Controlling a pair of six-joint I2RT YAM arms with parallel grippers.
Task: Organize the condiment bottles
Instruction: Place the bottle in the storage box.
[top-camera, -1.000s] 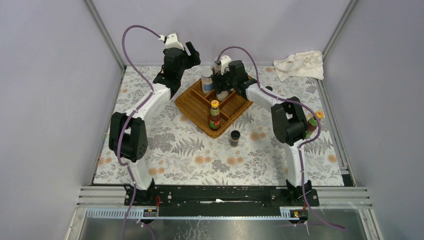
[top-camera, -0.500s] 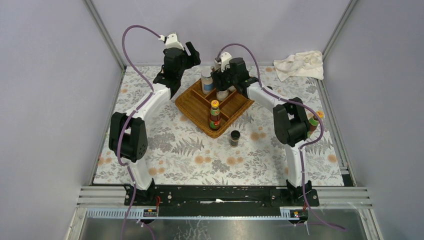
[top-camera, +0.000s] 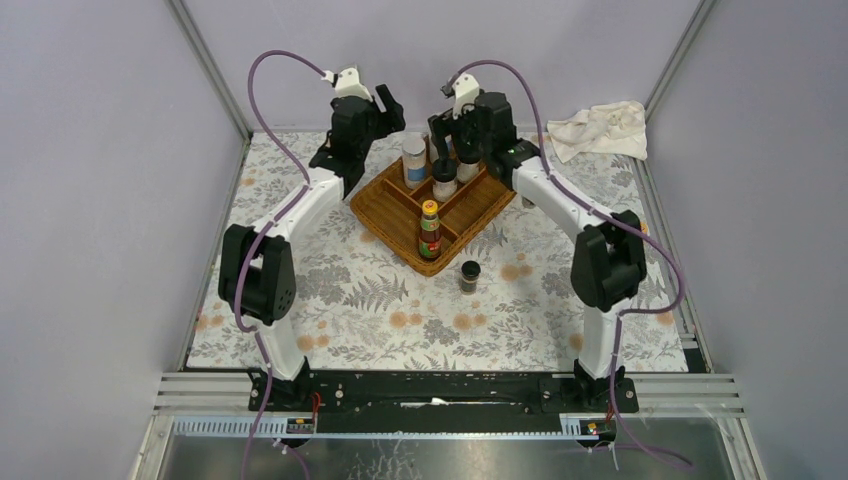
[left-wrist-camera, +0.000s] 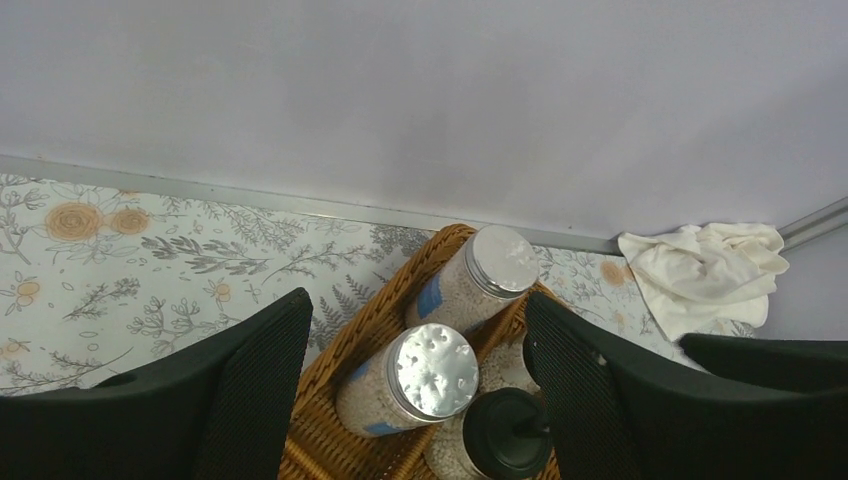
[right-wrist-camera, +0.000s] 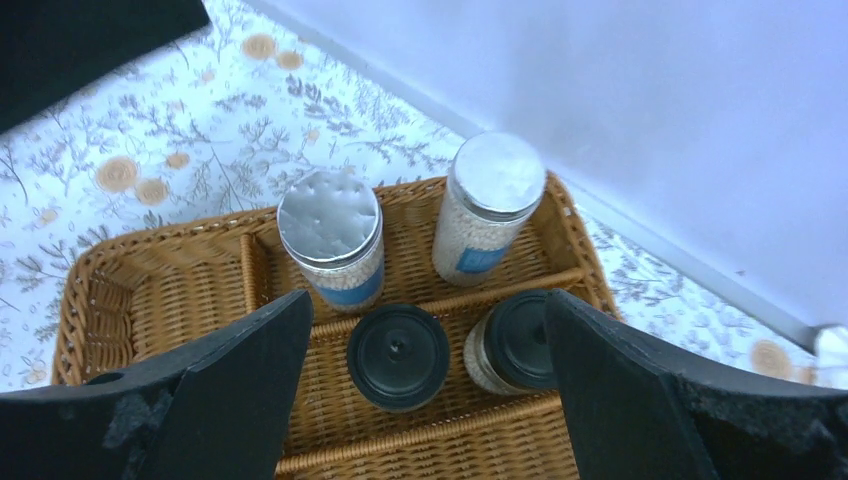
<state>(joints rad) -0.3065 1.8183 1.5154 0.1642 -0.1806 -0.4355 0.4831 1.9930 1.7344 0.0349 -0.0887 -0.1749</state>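
The brown wicker tray holds two white blue-labelled shakers in its far compartment. Two black-lidded jars stand in the compartment beside them. A red-labelled yellow-capped sauce bottle stands at the tray's near end. A dark spice jar stands on the table in front of the tray. My right gripper is open and empty above the two black-lidded jars. My left gripper is open and empty above the shakers. The second sauce bottle is hidden behind my right arm.
A crumpled white cloth lies at the back right corner and also shows in the left wrist view. The floral mat covers the table. Grey walls close in the back and both sides.
My right gripper has risen and pulled back from the tray, and its elbow has swung right. A black-lidded jar now shows where it was. My left arm has barely moved.
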